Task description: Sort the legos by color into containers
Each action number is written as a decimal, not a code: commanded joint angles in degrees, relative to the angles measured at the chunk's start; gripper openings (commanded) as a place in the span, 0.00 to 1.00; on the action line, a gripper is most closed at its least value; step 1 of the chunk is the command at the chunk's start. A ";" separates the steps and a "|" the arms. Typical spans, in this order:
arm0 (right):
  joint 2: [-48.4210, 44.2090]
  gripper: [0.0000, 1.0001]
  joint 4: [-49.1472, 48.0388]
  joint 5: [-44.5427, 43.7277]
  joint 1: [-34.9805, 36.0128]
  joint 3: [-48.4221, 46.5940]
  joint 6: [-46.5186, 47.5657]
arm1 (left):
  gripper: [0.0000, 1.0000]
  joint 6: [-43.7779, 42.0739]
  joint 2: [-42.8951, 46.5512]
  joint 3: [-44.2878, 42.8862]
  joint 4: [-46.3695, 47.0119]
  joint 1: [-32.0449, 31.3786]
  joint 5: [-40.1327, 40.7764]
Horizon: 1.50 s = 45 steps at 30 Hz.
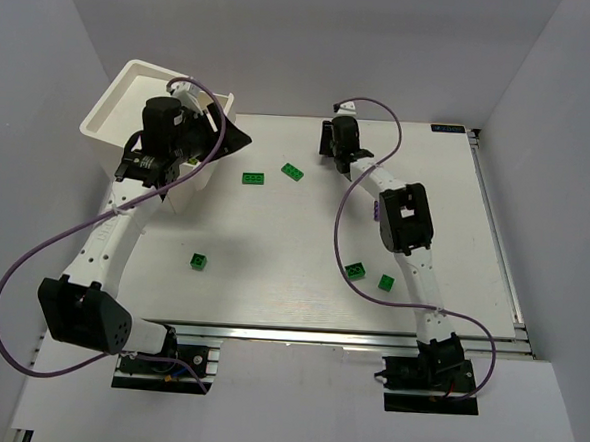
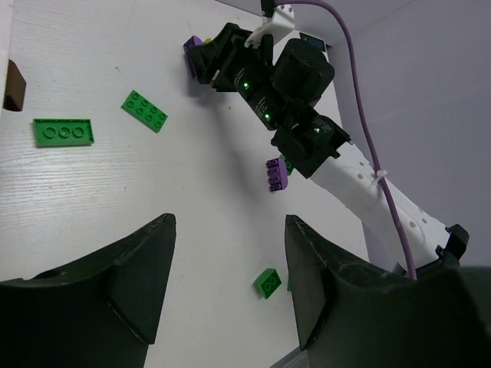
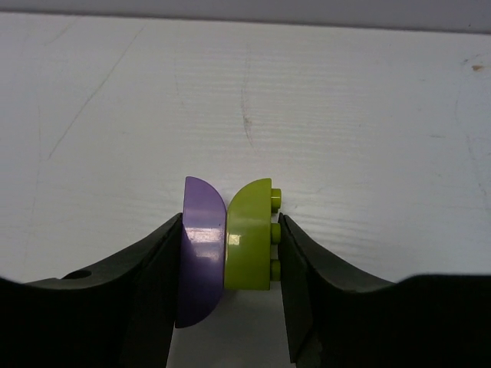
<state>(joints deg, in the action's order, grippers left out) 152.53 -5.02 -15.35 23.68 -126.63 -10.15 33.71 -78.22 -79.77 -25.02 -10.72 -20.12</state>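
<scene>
**A:** What does the right gripper (image 3: 229, 226) have?

**B:** Its jaws are pressed onto 2 legos at once. A purple piece (image 3: 201, 253) has its flat side against 1 finger. A yellow-green brick (image 3: 249, 238) has its studs against the other finger. Both sit squarely between the fingertips, low over the bench (image 3: 345, 115).

**A:** Are they clipped together?

**B:** I cannot tell. Their rounded sides touch, but no studs show between them.

**A:** How will they handle?

**B:** I'd judge them light, hard, glossy plastic. They won't give, so crushing is no worry, but they will be slippery. The flat purple side gives a flat face for contact, but the 3 studs give only small tips. If the pieces are merely side by side, the pair could pivot or squirt out.

**A:** Is there a better hold?

**B:** Take 1 piece at a time, across 2 flat parallel faces, with the studs clear of the pads. They are 2 colours, so they likely go to separate places anyway.

**A:** And the left gripper (image 2: 230, 226)?

**B:** Its jaws stand apart with nothing between them. It hangs by the containers (image 1: 112, 100), well off to the right gripper's left.

**A:** Where are the other legos?

**B:** 2 green bricks (image 1: 254, 178) lie between the 2 grippers. 3 more lie behind the right gripper, back toward the arm bases.
</scene>
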 commanded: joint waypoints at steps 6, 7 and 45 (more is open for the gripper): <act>-21.63 0.00 -10.26 19.33 -2.32 26.04 5.13 | 0.69 4.78 1.14 2.42 4.45 -0.52 -8.78; -26.79 0.00 -12.19 22.36 -2.50 29.65 7.67 | 0.69 4.96 0.79 2.68 3.67 -0.53 -9.41; -70.26 0.00 -36.47 63.87 -1.80 78.11 27.03 | 0.77 14.36 -16.44 8.84 35.38 -14.50 -25.58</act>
<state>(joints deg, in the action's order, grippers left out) 84.66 -37.65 47.11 21.52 -48.95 18.41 47.86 -95.83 -70.65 4.49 -25.10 -44.05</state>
